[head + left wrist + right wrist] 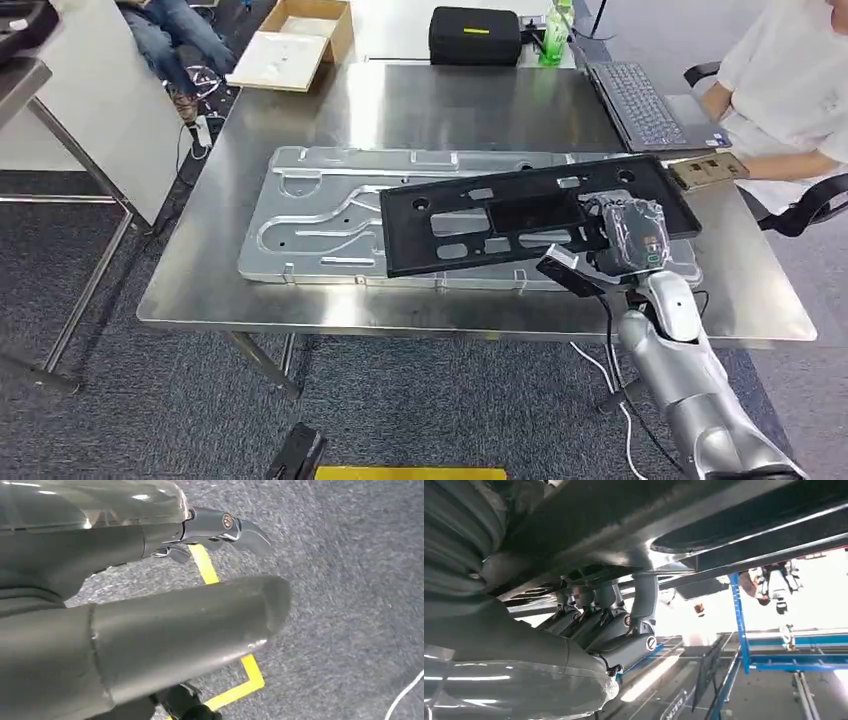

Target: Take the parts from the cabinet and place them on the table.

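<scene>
The right hand (628,238) gripped the long black plastic frame panel (520,215) at its right end, above the silver metal plate (320,225) near the steel table's (470,105) front edge, its long axis along that edge. The left hand (150,610) held nothing.

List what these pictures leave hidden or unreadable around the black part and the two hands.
- Right hand, head view: its cover hides the fingers; whether the black panel has landed on the silver plate is unclear.
- Black panel, right wrist view: seen from beneath, close and dark; its outline runs off the frame.
- Left hand, left wrist view: hangs over carpet; nothing seen in it.
- Person, head view: cut by the frame edge.
</scene>
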`<state>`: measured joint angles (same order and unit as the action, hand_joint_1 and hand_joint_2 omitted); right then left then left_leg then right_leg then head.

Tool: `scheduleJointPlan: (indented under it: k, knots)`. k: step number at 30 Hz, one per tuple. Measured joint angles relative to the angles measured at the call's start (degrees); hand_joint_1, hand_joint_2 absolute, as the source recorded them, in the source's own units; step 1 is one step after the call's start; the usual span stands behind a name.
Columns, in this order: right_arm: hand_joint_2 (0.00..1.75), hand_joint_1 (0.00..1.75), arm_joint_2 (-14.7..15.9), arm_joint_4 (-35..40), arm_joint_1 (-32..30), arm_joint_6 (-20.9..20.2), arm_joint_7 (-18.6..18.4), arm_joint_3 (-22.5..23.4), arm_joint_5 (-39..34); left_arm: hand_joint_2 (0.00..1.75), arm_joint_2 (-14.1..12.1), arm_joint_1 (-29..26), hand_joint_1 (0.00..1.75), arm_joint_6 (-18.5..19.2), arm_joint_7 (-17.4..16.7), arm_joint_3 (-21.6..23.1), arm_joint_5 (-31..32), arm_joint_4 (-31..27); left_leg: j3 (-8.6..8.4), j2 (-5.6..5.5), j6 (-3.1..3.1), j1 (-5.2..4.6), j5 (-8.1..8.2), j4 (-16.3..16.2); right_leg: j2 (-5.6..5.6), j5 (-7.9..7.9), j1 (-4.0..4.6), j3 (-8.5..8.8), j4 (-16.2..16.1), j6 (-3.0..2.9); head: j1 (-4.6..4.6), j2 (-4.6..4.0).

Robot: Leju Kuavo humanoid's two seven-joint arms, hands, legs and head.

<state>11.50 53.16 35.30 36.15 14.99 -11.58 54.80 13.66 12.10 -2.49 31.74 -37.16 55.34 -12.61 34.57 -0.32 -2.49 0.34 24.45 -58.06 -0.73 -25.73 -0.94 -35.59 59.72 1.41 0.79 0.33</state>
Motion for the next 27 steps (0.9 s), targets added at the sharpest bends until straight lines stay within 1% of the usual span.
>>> scheduleJointPlan:
  k: [1, 2, 3, 4, 5, 6, 7, 9, 10, 11, 12, 14, 15, 16, 17, 18, 19, 20, 21, 22, 23, 24, 25, 26, 27]
  knots:
    - [1.75, 1.75, -0.04, 0.0, 0.05, 0.02, 0.07, 0.24, -0.07, 0.0, 0.0, 0.13, 0.0, 0.07, 0.0, 0.0, -0.13, 0.0, -0.12, -0.07, -0.29, -0.16, -0.2, 0.28, 0.21, -1.22, -0.03, -0.54, 1.47, 0.21, 0.04, 0.0]
    - [1.75, 1.75, -0.04, 0.0, 0.09, 0.11, 0.22, 0.48, -0.24, 0.0, 0.0, 0.25, 0.0, 0.15, 0.0, 0.0, -0.2, 0.0, -0.04, -0.08, -0.58, -0.18, -0.33, 0.29, 0.34, -3.49, -0.05, -2.18, 4.96, 0.38, 0.02, 0.0]
    - [1.75, 1.75, -0.04, 0.0, 0.01, 0.17, 0.65, 0.72, -0.39, 0.0, 0.0, 0.25, 0.0, 0.15, -0.02, 0.0, -0.2, 0.0, 0.0, -0.08, -0.58, -0.2, -0.32, 0.28, 0.45, -5.54, -0.12, -4.14, 9.24, 0.58, 0.04, 0.0]
    - [1.75, 1.75, -0.04, -0.02, -0.23, 0.09, 1.2, 0.81, -0.66, 0.0, 0.0, 0.16, 0.0, 0.24, -0.07, 0.0, -0.2, 0.0, 0.02, -0.11, -0.63, -0.25, -0.29, 0.26, 0.49, -7.15, -0.19, -6.21, 13.47, 0.77, 0.02, 0.0]
    - [1.75, 1.75, -0.04, -0.02, -0.47, -0.06, 1.92, 0.81, -0.94, 0.0, -0.02, 0.07, 0.0, 0.39, -0.09, 0.0, -0.2, 0.0, 0.06, -0.15, -0.63, -0.25, -0.28, 0.17, 0.49, -7.62, -0.25, -7.49, 15.93, 0.89, 0.04, 0.0]
    - [1.75, 1.75, -0.04, 0.0, -0.75, -0.65, 3.05, 0.81, -1.22, 0.0, -0.02, 0.02, 0.0, 0.85, -0.11, 0.0, -0.18, 0.0, 0.07, -0.19, -0.6, -0.24, -0.24, 0.07, 0.49, -6.72, -0.34, -7.58, 15.96, 0.97, 0.04, 0.0]
    - [1.75, 1.75, -0.04, 0.02, -0.85, -1.27, 3.89, 0.77, -1.36, 0.0, -0.02, 0.03, 0.0, 1.24, -0.11, 0.0, -0.15, 0.0, 0.07, -0.23, -0.52, -0.21, -0.12, -0.09, 0.47, -4.8, -0.44, -6.48, 13.53, 1.02, 0.02, 0.0]
    - [1.75, 1.75, -0.04, 0.22, -0.85, -1.49, 4.85, 0.63, -1.33, 0.0, -0.02, 0.13, 0.0, 1.82, -0.11, 0.02, -0.09, 0.0, 0.07, -0.31, -0.08, -0.15, 0.28, -0.66, 0.48, 0.16, -0.66, -1.71, 4.07, 0.99, 0.02, 0.0]
    - [1.75, 1.75, -0.04, 0.35, -0.73, -1.48, 4.87, 0.61, -1.2, 0.0, -0.02, 0.16, 0.0, 2.55, -0.02, 0.04, 0.02, 0.0, 0.3, -0.35, 0.29, -0.31, 0.51, -0.92, 0.64, -0.07, -0.62, -0.01, 0.77, 0.82, 0.04, 0.0]
    - [1.75, 1.75, -0.07, 0.48, -0.69, -1.51, 4.96, 0.55, -1.2, 0.0, -0.02, 0.22, 0.0, 3.28, 0.07, 0.07, 0.07, 0.0, 0.55, -0.45, 0.54, -0.63, 0.63, -1.35, 0.74, 0.08, -0.29, -0.08, 0.15, 0.4, -0.02, 0.0]
    - [1.75, 1.75, -0.04, 0.57, -0.66, -1.6, 5.09, 0.5, -1.14, 0.0, -0.04, 0.22, 0.0, 3.89, 0.24, 0.07, 0.07, 0.0, 0.62, -0.44, 0.77, -0.62, 0.56, -1.07, 0.67, 0.01, -0.26, -0.19, 0.26, 0.23, 0.02, 0.0]
    - [1.75, 1.75, -0.07, 0.63, -0.49, -1.68, 5.09, 0.44, -0.79, 0.0, -0.15, 0.22, 0.0, 4.9, 0.88, 0.15, 0.35, 0.0, 0.58, -0.37, 1.56, -0.56, 1.65, -0.65, 0.71, -0.84, -0.09, -0.24, 0.06, -0.62, 0.02, 0.0]
    - [1.75, 1.75, -0.07, 0.68, -0.45, -1.62, 5.09, 0.35, -0.68, 0.0, -0.24, 0.26, 0.0, 4.9, 1.03, 0.28, 0.35, -0.02, 0.43, -0.17, 1.95, -0.64, 1.97, -0.92, 0.72, -0.85, -0.58, 0.39, -0.31, -1.09, 0.0, 0.0]
    - [1.75, 1.75, -0.15, 0.68, -0.36, -1.55, 5.09, 0.26, -0.66, 0.0, -0.26, 0.3, 0.0, 4.79, 1.07, 0.37, 0.33, -0.02, 0.57, -0.05, 2.25, -0.43, 2.22, -2.27, 0.66, -0.96, -0.56, 0.92, -0.44, -1.45, 0.0, 0.0]
    - [1.75, 1.75, -0.18, 0.66, -0.22, -1.53, 5.09, 0.2, -0.57, 0.0, -0.26, 0.32, 0.0, 4.42, 0.85, 0.39, 0.31, -0.02, 2.28, -0.05, 2.46, -0.31, 3.6, -5.45, 0.53, -1.23, -0.51, 1.42, -0.41, -1.95, -0.11, 0.0]
    - [1.75, 1.75, -0.2, 0.66, -0.23, -1.46, 5.09, 0.2, -0.48, 0.0, -0.26, 0.23, 0.0, 3.82, 0.57, 0.39, 0.02, -0.02, 4.65, -0.04, 2.64, -0.16, 5.88, -9.99, 0.21, -0.91, -0.39, 1.78, -0.27, -2.11, -0.09, 0.0]
    - [1.75, 1.75, -0.26, 0.66, -0.25, -1.46, 4.92, 0.15, -0.44, 0.0, -0.26, 0.15, 0.0, 3.23, 0.37, 0.39, -0.24, -0.02, 7.13, -0.02, 2.77, -0.12, 7.75, -14.3, 0.19, -1.13, -0.28, 2.09, -0.23, -2.33, -0.11, 0.0]
    - [1.75, 1.75, -0.28, 0.66, -0.36, -1.46, 4.79, 0.15, -0.42, 0.0, -0.26, 0.11, 0.0, 2.48, -0.13, 0.39, -0.37, -0.02, 9.34, -0.03, 2.85, -0.13, 8.52, -17.7, 0.21, -1.4, -0.18, 2.3, -0.21, -2.3, -0.09, 0.0]
    - [1.75, 1.75, -0.31, 0.66, -0.55, -1.46, 4.79, 0.13, -0.42, 0.0, -0.26, 0.11, 0.0, 1.77, -0.57, 0.39, -0.42, -0.02, 10.37, -0.03, 2.77, -0.13, 7.68, -18.44, 0.26, -1.72, -0.12, 2.59, -0.21, -2.27, -0.11, 0.0]
    - [1.75, 1.75, -0.31, 0.66, -0.72, -1.46, 4.81, 0.11, -0.42, 0.0, -0.26, 0.09, 0.0, 1.2, -0.7, 0.37, -0.57, -0.02, 10.06, -0.03, 2.58, -0.13, 5.55, -16.55, 0.3, -2.09, -0.04, 2.96, -0.2, -2.22, -0.11, 0.0]
    - [1.75, 1.75, -0.31, 0.66, -0.85, -1.44, 4.81, 0.07, -0.42, 0.0, -0.28, 0.1, 0.0, 0.85, -0.72, 0.37, -0.57, -0.02, 8.5, -0.03, 2.26, -0.15, 2.5, -12.41, 0.33, -2.51, 0.04, 3.48, -0.2, -2.15, -0.11, 0.0]
    - [1.75, 1.75, -0.31, 0.68, -0.9, -1.42, 4.79, 0.02, -0.42, 0.0, -0.28, 0.14, 0.0, 0.63, -0.74, 0.37, -0.61, -0.02, 6.3, -0.04, 1.75, -0.28, -0.78, -7.07, 0.36, -3.0, 0.12, 4.04, -0.21, -2.05, -0.11, 0.0]
    - [1.75, 1.75, -0.31, 0.7, -0.98, -1.42, 4.79, -0.02, -0.42, 0.0, -0.31, 0.15, 0.0, 0.5, -0.74, 0.37, -0.59, -0.02, 4.73, -0.07, 1.01, -0.57, -3.24, -2.37, 0.36, -3.5, 0.11, 4.35, -0.27, -1.91, -0.09, 0.0]
    - [1.75, 1.75, -0.31, 0.7, -0.89, -1.36, 4.79, -0.04, -0.44, 0.0, -0.33, 0.25, 0.0, 0.5, -0.81, 0.37, -0.59, -0.02, 3.99, -0.01, 0.78, -0.77, -2.65, -1.88, 0.42, -3.84, 0.56, 4.36, -0.05, -1.46, -0.09, 0.0]
    - [1.75, 1.75, -0.31, 0.7, -0.99, -1.33, 4.76, -0.04, -0.46, 0.0, -0.33, 0.23, 0.0, 0.46, -0.83, 0.37, -0.59, -0.02, 4.02, -0.01, 0.72, -0.85, -2.69, -1.62, 0.46, -3.89, 0.43, 4.35, -0.23, -1.24, -0.09, 0.0]
